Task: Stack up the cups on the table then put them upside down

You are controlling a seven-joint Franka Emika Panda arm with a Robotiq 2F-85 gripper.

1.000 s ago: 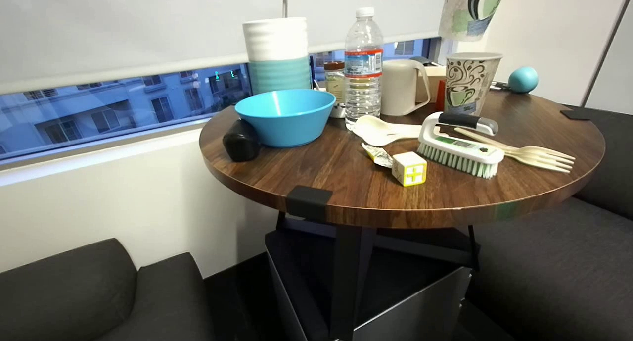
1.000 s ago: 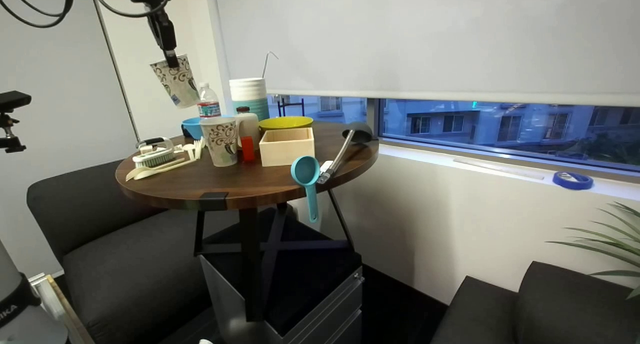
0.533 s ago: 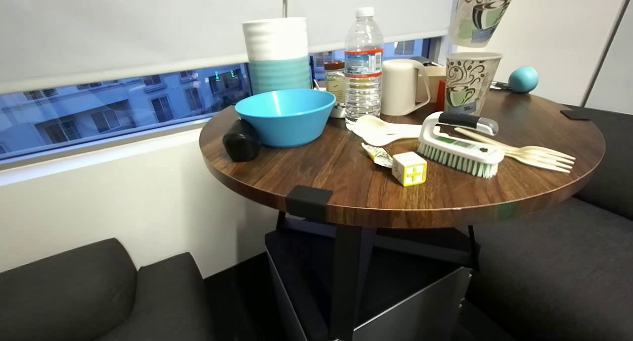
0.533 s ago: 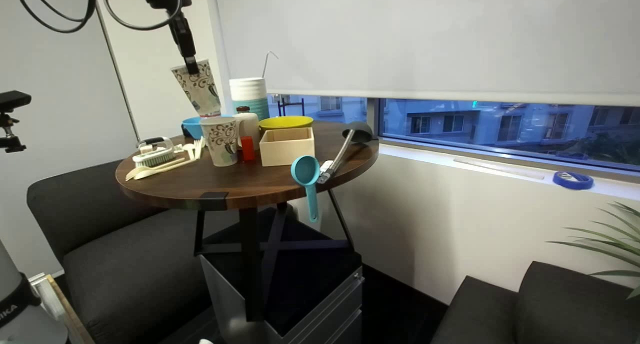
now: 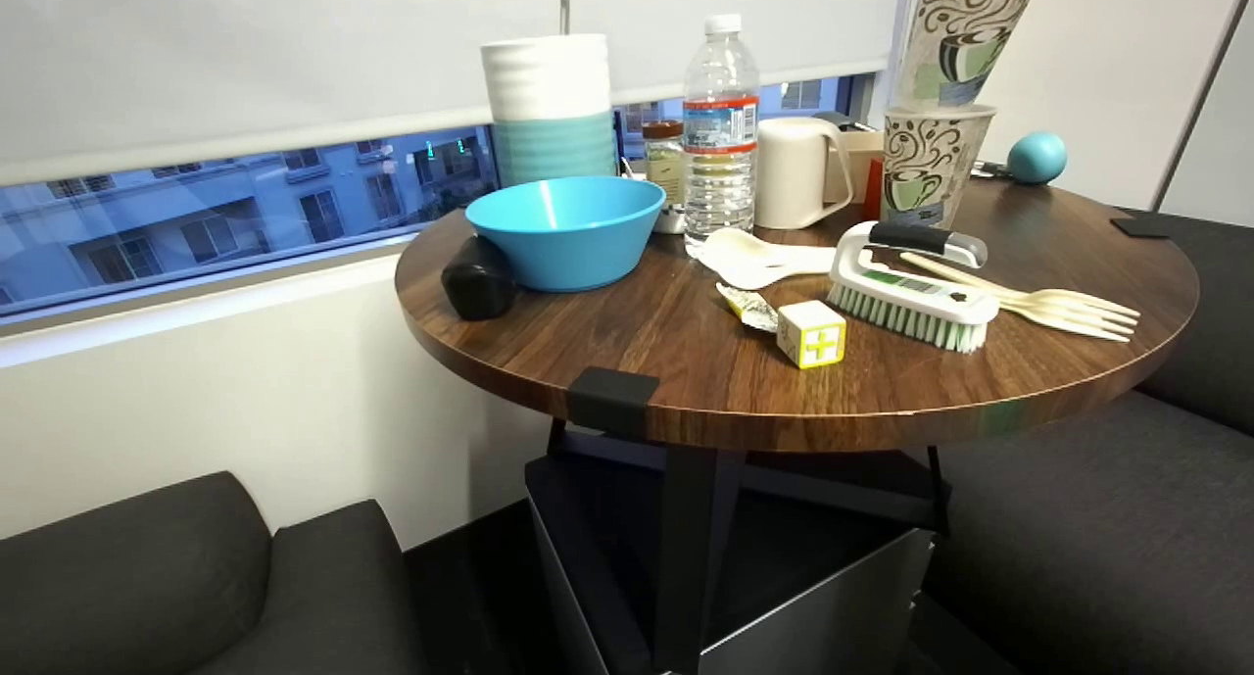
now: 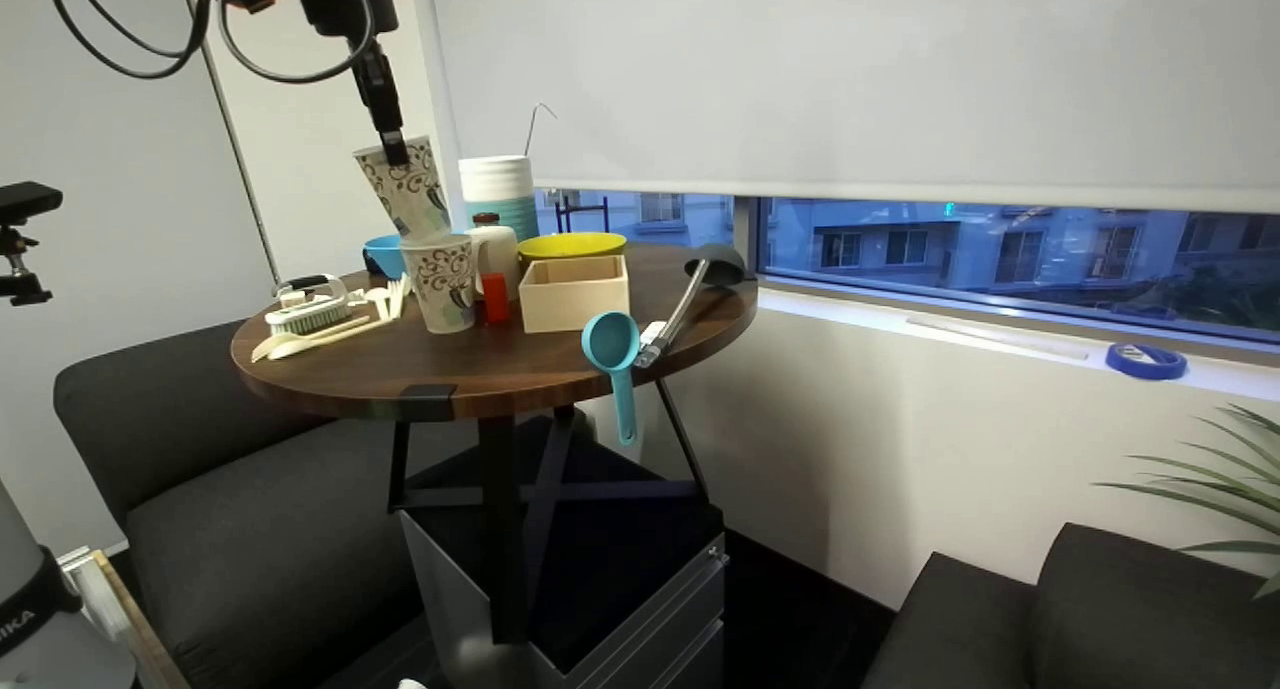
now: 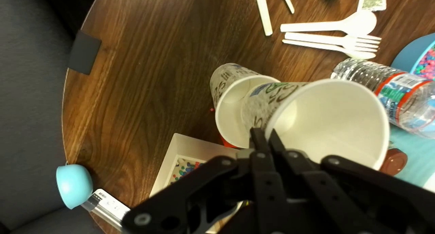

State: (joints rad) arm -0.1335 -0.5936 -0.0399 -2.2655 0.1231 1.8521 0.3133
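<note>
Two white paper cups with a dark swirly pattern appear in all views. The lower cup (image 5: 916, 175) stands upright on the round brown table (image 5: 607, 332), mouth up. Above it, the upper cup (image 6: 402, 197) is tilted, its mouth also up, and its base is level with the lower cup's rim. Whether the base has entered that mouth I cannot tell. In the wrist view the jaws of my gripper (image 7: 265, 130) are pinched on the upper cup's rim, one finger inside the wall and one outside. An exterior view shows the gripper (image 6: 396, 159) coming down from above.
Beside the lower cup are a red block (image 6: 495, 299), a beige mug (image 5: 794, 170) and a light wooden box (image 6: 575, 299). A water bottle (image 5: 722, 195), blue bowl (image 5: 568, 234), brush (image 5: 911, 298) and pale utensils (image 5: 1068, 308) share the table. A teal scoop (image 6: 612, 349) overhangs the edge.
The upper cup and gripper have come down and across, from off to one side of the lower cup to directly over its rim. The lower cup has not moved, and the grip is unchanged.
</note>
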